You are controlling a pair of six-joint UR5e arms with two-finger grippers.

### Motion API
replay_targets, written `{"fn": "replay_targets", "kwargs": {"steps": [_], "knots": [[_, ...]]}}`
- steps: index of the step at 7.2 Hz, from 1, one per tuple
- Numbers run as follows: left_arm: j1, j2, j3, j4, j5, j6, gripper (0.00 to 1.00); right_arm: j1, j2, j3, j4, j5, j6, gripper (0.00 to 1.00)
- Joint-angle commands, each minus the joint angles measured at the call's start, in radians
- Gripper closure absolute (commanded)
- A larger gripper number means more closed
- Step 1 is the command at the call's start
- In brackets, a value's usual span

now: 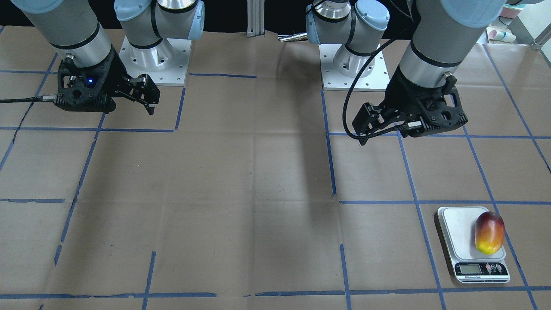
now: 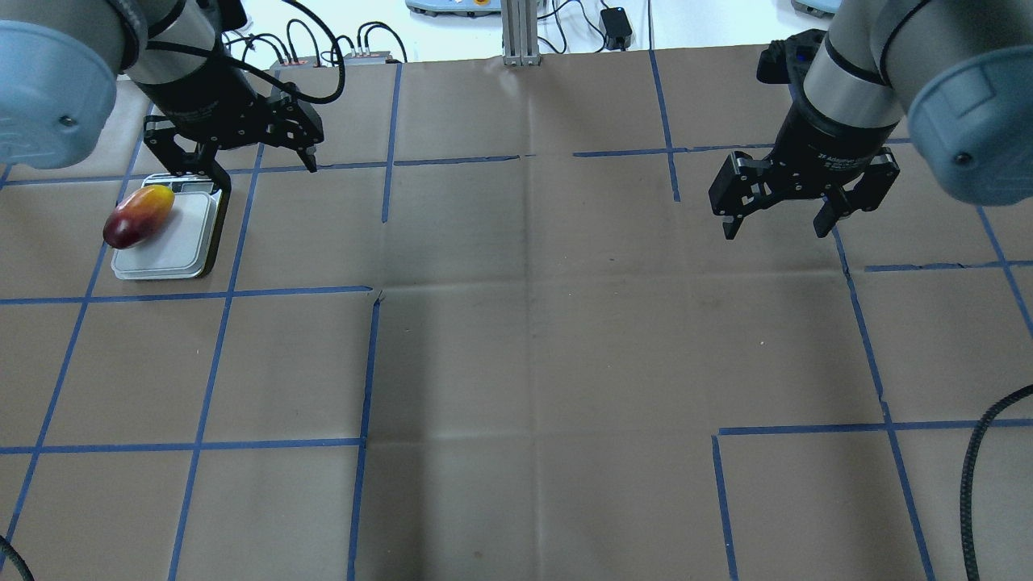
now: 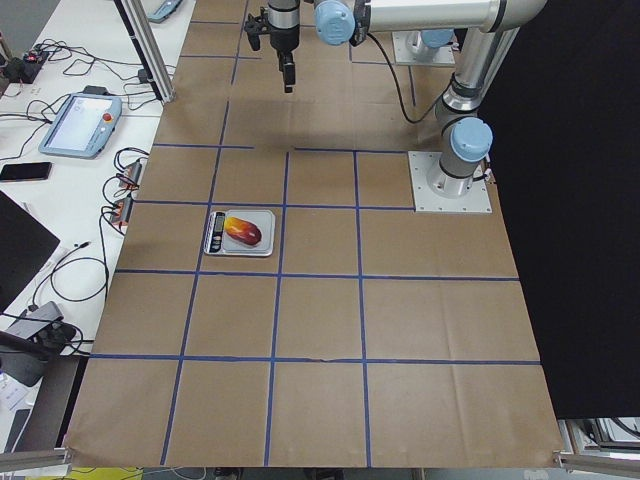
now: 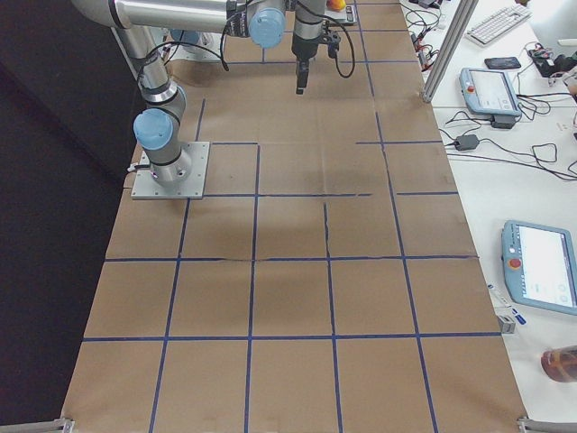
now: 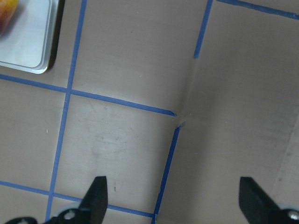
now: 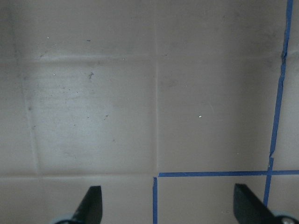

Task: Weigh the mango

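"So, where is the mango (image 2: 138, 216) right now?"

"On the white scale (image 2: 181, 242), out at about ten o'clock on the table (image 2: 516, 363) in the overhead view. It lies on its side along the platform's nine o'clock edge, with the dark red end toward seven o'clock and the yellow end toward one. Part of it seems to overhang that edge. The rest of the platform is bare."

"And the scale's display?"

"It's at the twelve o'clock end in that view, the end away from the robot. The digits are too small to read."

"Is anything touching the fruit?"

"No. The left gripper (image 2: 265, 171) hangs in the air at about one o'clock from the scale, clear of both scale and mango. Its fingers are spread wide and there is nothing between them. Its wrist camera looks down on brown paper and blue tape lines. A corner of the scale and a sliver of mango show at eleven o'clock in that picture."

"What about the other arm?"

"The right gripper (image 2: 775, 232) is well apart, at about two o'clock on the table in the overhead view. Its claw is released too, fingers wide apart and empty, pointing down above the paper. Its own camera shows only the paper, its creases and a few tape lines between the two fingertips."
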State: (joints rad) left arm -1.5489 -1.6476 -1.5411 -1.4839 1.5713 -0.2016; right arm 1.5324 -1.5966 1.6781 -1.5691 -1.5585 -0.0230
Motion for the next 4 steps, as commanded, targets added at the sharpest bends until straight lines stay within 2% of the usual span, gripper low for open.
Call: {"fn": "replay_targets", "kwargs": {"steps": [1, 4], "knots": [[-0.027, 0.002, -0.004, -0.015, -0.032, 0.01, 0.01, 0.0, 0.001, 0.0, 0.0, 0.0, 0.0, 0.0], [-0.027, 0.018, -0.008, -0.093, -0.025, 0.157, 0.01, 0.0, 0.001, 0.0, 0.0, 0.0, 0.0, 0.0]]}}
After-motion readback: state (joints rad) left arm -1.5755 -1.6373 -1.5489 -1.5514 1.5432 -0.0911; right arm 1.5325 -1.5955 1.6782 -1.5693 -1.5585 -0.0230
